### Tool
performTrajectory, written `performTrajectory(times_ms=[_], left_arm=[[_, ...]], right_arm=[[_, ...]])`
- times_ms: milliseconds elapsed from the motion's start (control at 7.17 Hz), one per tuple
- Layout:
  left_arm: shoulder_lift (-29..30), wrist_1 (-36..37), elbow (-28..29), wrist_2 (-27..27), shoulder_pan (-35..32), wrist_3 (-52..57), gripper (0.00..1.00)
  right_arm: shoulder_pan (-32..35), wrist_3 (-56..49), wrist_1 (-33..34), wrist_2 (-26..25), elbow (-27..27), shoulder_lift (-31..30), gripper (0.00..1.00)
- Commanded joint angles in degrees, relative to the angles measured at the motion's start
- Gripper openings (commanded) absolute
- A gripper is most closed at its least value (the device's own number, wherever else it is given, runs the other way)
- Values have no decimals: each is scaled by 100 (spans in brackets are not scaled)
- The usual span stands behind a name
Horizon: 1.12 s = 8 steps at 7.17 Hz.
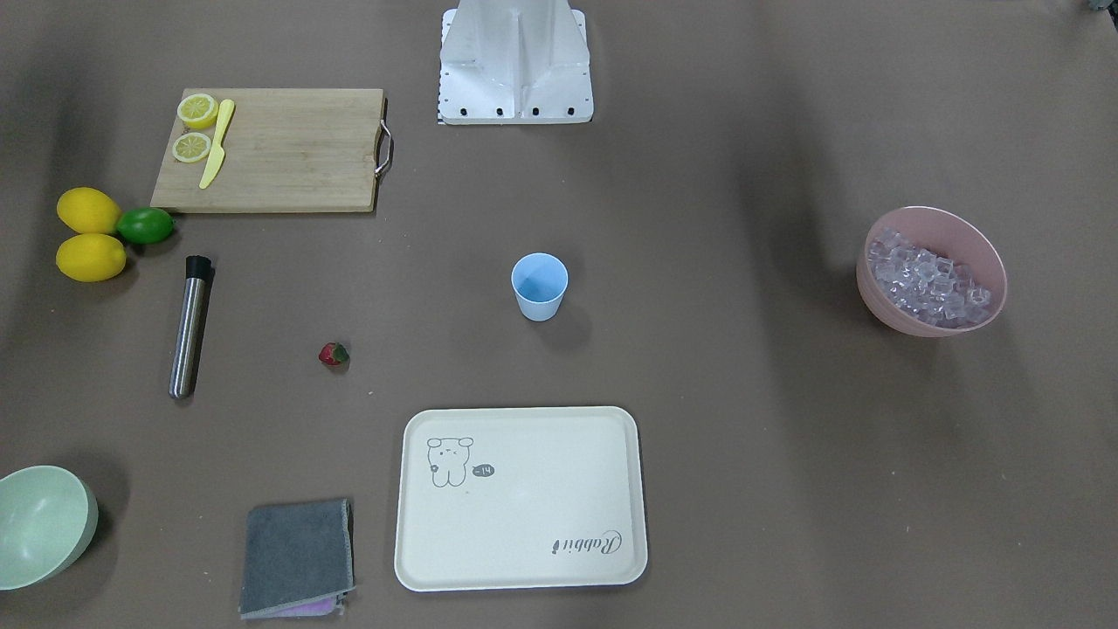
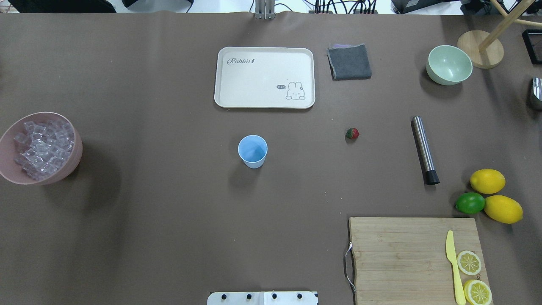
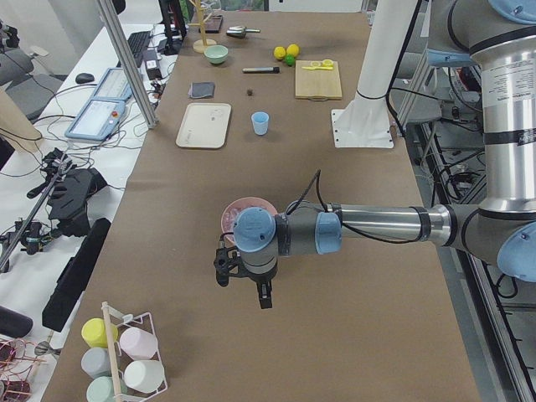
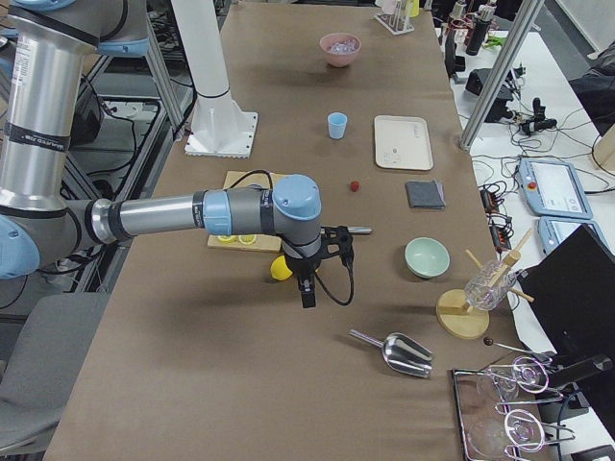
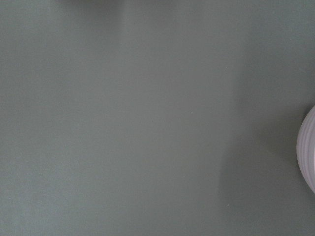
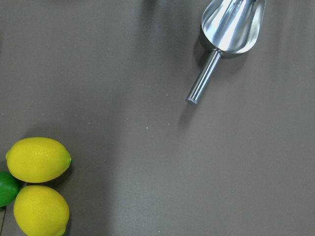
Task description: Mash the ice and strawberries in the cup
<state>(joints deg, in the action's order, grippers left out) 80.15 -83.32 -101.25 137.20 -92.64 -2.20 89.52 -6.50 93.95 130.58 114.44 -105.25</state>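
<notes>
- A long bench wears a matt brown cover, evenly lit, with soft shadows.
- A white side desk beside it carries cables and a blue-edged pendant.
- Aluminium posts rise at the bench's edge.

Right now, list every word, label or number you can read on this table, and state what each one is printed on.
"Rabbit": script lettering in one corner of the cream tray.
Small dark speech bubble beside the tray's rabbit drawing: too small to read for certain.
Label on the left arm: print too blurred to read.
No other readable text shows on the table.
</notes>
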Motion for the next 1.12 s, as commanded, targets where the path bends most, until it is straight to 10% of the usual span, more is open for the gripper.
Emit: performTrajectory(times_ms=[0,976], left_arm=[[1,0,0,0,0,0,99],[53,0,-26,9,0,9,99]], right_arm=[[4,0,0,3,-27,-48,100],[301,70,-9,90,0,268,100]])
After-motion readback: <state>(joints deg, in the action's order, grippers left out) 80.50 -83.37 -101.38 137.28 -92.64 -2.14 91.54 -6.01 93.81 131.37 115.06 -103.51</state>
